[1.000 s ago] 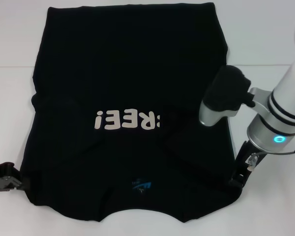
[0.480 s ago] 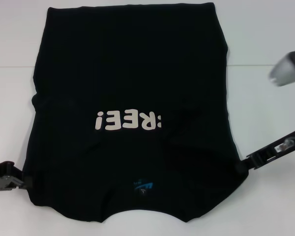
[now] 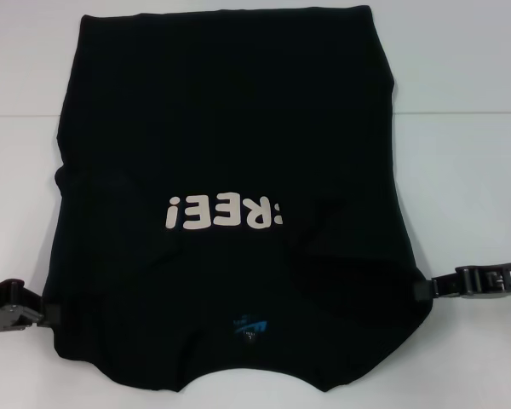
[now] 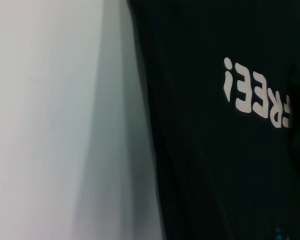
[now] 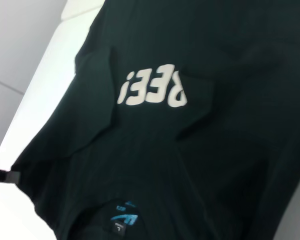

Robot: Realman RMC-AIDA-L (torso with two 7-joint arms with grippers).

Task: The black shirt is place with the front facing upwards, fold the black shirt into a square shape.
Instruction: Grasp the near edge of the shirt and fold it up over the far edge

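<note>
The black shirt (image 3: pixel 226 128) lies flat on the white table (image 3: pixel 468 170), front up, with its sleeves folded inward. Its white lettering (image 3: pixel 226 210) reads upside down from my head view, and the blue neck label (image 3: pixel 249 326) is near the front edge. My left gripper (image 3: pixel 41 316) is just above the table, holding the shirt's near-left corner. My right gripper (image 3: pixel 424 290) lies low at the shirt's near-right edge, touching the cloth. The right wrist view shows the shirt (image 5: pixel 215 150), the label (image 5: pixel 125 218) and the left gripper (image 5: pixel 1 175) far off. The left wrist view shows the shirt (image 4: pixel 205 165).
White table surface surrounds the shirt on the left (image 3: pixel 17 170) and right. A seam line crosses the table behind the shirt's middle (image 3: pixel 460 113). No other objects are in view.
My right arm has swung off the shirt's right part, out to the right and up at the cloth's near-right edge. The left gripper has risen slightly. The shirt's near-right edge has been drawn outward.
</note>
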